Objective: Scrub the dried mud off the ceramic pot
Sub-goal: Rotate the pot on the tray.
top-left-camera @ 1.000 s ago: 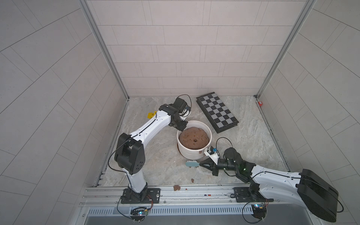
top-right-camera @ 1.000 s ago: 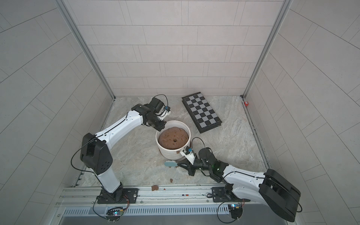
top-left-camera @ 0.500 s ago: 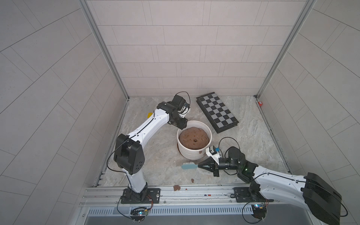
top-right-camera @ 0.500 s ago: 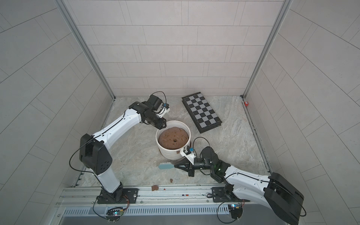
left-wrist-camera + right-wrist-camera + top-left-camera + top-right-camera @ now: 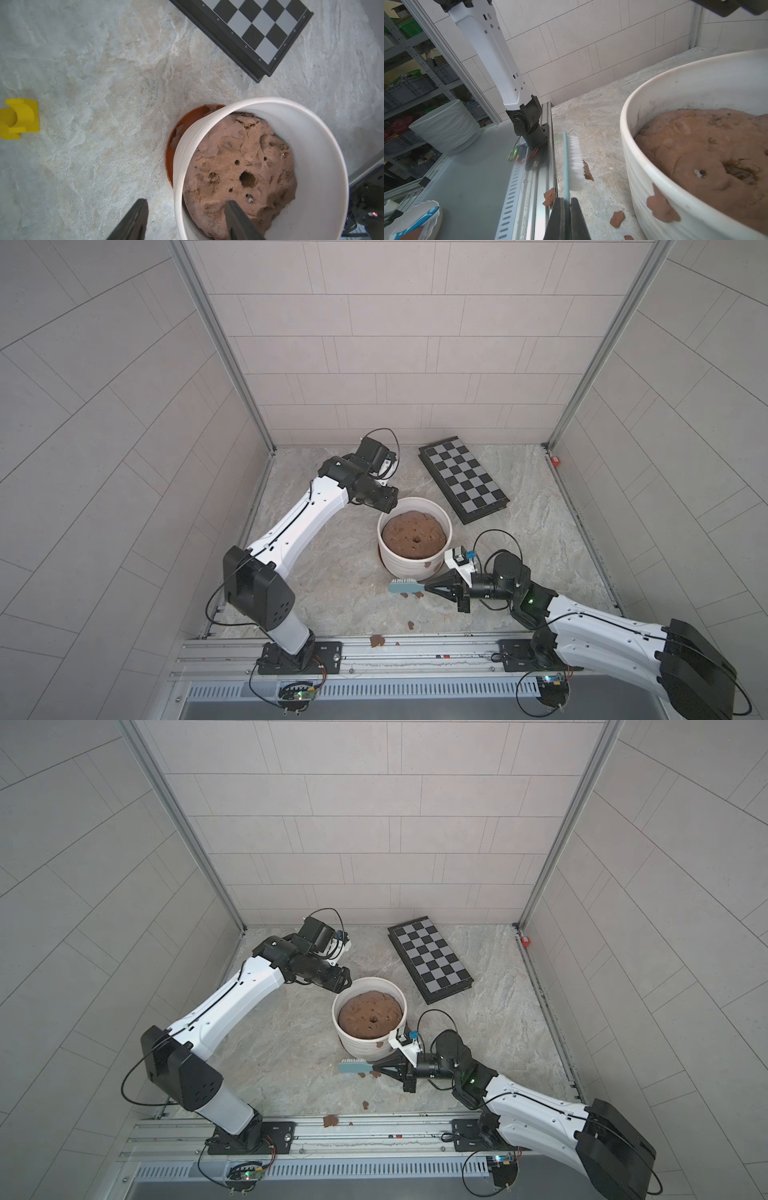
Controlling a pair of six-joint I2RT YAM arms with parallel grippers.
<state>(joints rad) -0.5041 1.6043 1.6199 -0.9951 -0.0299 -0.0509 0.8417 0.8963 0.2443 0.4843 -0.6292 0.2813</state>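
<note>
The ceramic pot (image 5: 399, 568) (image 5: 357, 1046) (image 5: 311, 116) (image 5: 652, 158) is white and ribbed, and stands mid-table holding a brown mass. A patch of dried mud (image 5: 661, 207) (image 5: 428, 565) (image 5: 379, 1045) clings to its near outer wall. Loose flakes (image 5: 617, 218) (image 5: 410, 625) lie on the table. My left gripper (image 5: 186, 203) (image 5: 386, 506) (image 5: 343, 984) is open astride the far-left rim, one finger outside and one over the mass, touching neither. My right gripper (image 5: 566, 202) (image 5: 426, 585) (image 5: 376, 1065) is shut on a teal brush (image 5: 574, 164) (image 5: 405, 585) (image 5: 353, 1065), low in front of the pot, bristles towards it.
An orange-brown saucer (image 5: 182, 124) sits under the pot. A chessboard (image 5: 463, 485) (image 5: 259, 31) lies at the back right, and a yellow block (image 5: 19, 118) at the back left. The metal rail (image 5: 415, 651) runs along the front edge with a flake (image 5: 377, 640) on it.
My left gripper's jaws have opened at the pot's rim. The right gripper with the brush has shifted slightly back, towards the pot wall.
</note>
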